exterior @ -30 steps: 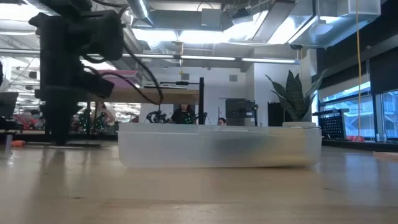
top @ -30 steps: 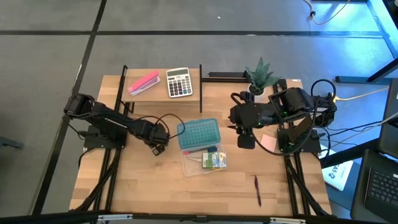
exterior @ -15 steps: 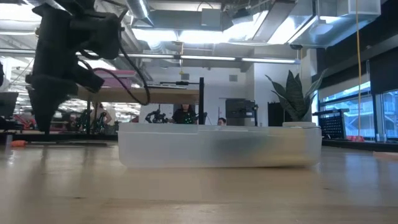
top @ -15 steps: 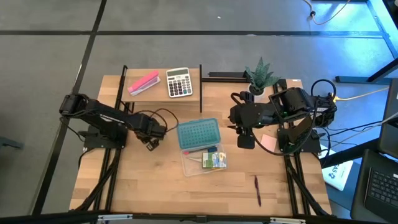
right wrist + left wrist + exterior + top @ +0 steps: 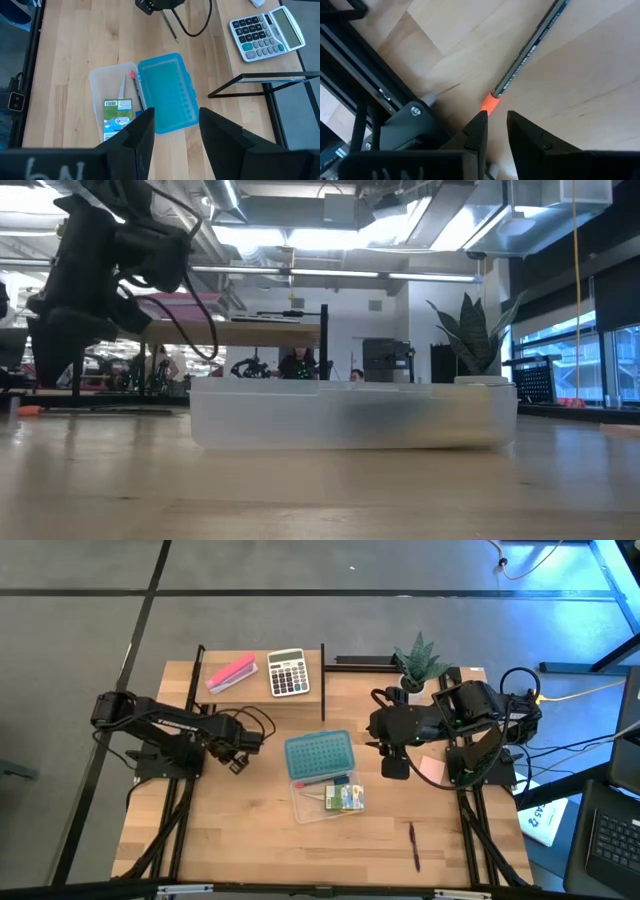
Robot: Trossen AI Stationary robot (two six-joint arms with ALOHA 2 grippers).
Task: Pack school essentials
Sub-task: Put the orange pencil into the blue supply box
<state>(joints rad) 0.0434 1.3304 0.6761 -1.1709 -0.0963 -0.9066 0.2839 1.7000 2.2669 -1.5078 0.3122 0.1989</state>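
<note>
A dark pencil (image 5: 530,50) with an orange-red eraser end runs away from my left gripper (image 5: 496,120), which is at the table's left (image 5: 236,764) with its fingers nearly together near that end. In the right wrist view the pencil (image 5: 169,24) reaches from this gripper toward the table's right. The clear box (image 5: 330,802) lies mid-table with its blue lid (image 5: 320,753) open. It holds the crayon box (image 5: 116,119), scissors (image 5: 123,86) and a thin red stick (image 5: 136,92). A dark-red pen (image 5: 414,845) lies near the front right. My right gripper (image 5: 393,768) hangs open, high beside the box. My left gripper is empty and has the pencil's orange-red eraser end (image 5: 489,105) just beyond the very tips of its two fingers, coming steeply from above. The pencil points away from the fingers toward the table's right. It lies on the table.
A grey calculator (image 5: 288,672) and a pink block (image 5: 231,672) sit on a raised shelf at the back. A potted plant (image 5: 420,660) stands at the back right. A pale pink sheet (image 5: 432,768) lies under the right arm. Black frame rails (image 5: 350,95) run near the left gripper.
My left gripper has moved away from the box toward the table's left edge and a little toward the far edge. It has risen slightly and tipped as it went. The gap between its fingers looks unchanged. My right arm has kept still.
</note>
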